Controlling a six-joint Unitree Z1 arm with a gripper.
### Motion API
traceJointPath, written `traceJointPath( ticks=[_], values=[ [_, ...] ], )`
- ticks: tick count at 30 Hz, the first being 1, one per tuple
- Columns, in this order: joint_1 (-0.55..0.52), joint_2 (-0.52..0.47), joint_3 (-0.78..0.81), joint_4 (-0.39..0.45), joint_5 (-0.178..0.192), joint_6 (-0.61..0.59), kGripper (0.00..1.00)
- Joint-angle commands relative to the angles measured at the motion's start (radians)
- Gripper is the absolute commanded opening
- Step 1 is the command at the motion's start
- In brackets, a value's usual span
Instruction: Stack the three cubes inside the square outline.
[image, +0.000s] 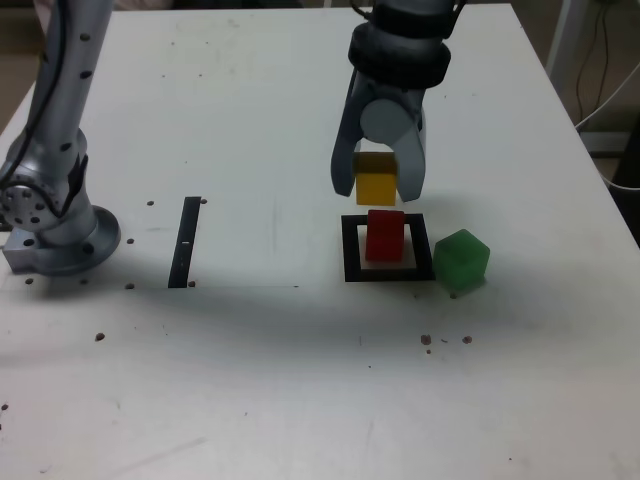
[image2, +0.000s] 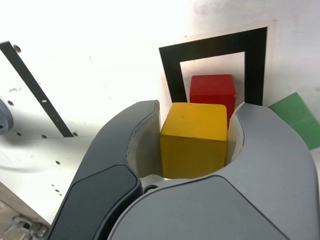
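Here, a small solid yellow cube is clamped between the two curved grey fingers of the arm's gripper, which is held above the white tabletop, just over and slightly to the far side of a small solid red cube. The red cube is seen standing on the white centre of the flat black square outline, and the yellow cube appears to be apart from its top, though the gap is small. A small solid green cube is set just outside the outline, at the exterior view's right, turned at an angle to the frame; whether it touches the frame's edge cannot be told. A straight narrow black strip is laid well apart at the exterior view's left, and the arm's grey round base is found farther left still. Dark specks are scattered over the table. In the wrist view the yellow cube is shown pressed on both sides by the pale inner faces of the gripper, the red cube is partly hidden behind it, and only a corner of the green cube is caught. The arm's base and the height of the gripper over the table are shown more clearly by the exterior view.
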Motion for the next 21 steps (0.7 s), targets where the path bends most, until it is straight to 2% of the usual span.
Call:
traceJointPath(
  ticks=[1,11,21],
  values=[
    [-0.005,-0.005,0.012,-0.013,-0.004,-0.008,0.31],
    [-0.016,0.016,0.041,-0.065,-0.026,-0.014,0.31],
    [-0.016,0.051,0.049,-0.093,-0.026,-0.014,0.31]
  ],
)
